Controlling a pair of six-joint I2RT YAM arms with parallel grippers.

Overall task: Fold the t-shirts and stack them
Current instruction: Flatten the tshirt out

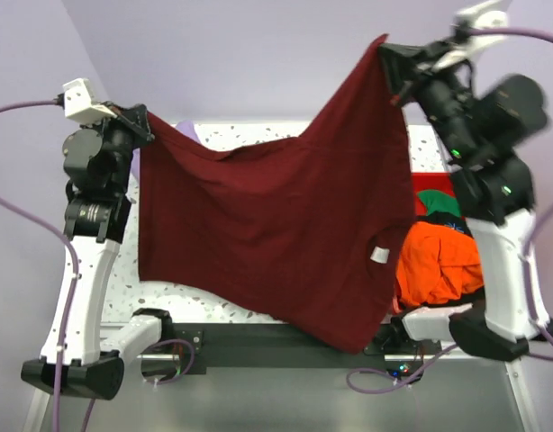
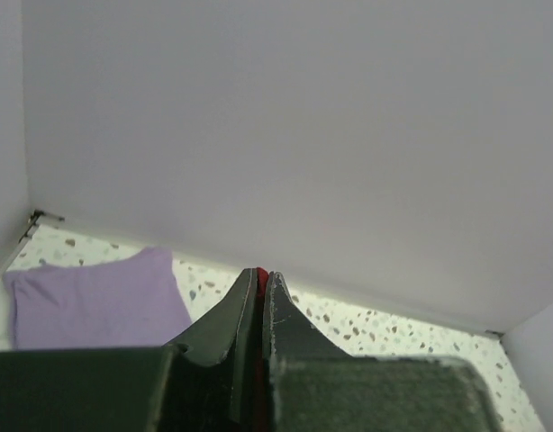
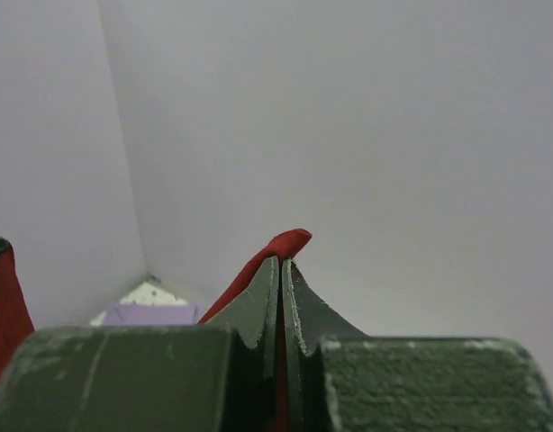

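A large dark maroon t-shirt point(image 1: 276, 234) with a small white tag point(image 1: 379, 256) hangs spread in the air between both arms, above the table. My left gripper point(image 1: 143, 120) is shut on its left corner; a red sliver of cloth point(image 2: 260, 274) shows between the closed jaws of the left gripper point(image 2: 261, 281). My right gripper point(image 1: 391, 56) is shut on the right corner, held higher. Red cloth point(image 3: 281, 247) pokes out past the tips of the right gripper point(image 3: 281, 265). A folded lavender t-shirt point(image 2: 96, 297) lies at the table's back left. Orange point(image 1: 434, 265) and green point(image 1: 436, 202) t-shirts lie piled at right.
The speckled white table point(image 1: 195, 292) is ringed by pale walls at the back and sides. A red bin point(image 1: 419, 193) holds the pile of tees beside the right arm's base. The hanging shirt hides most of the tabletop.
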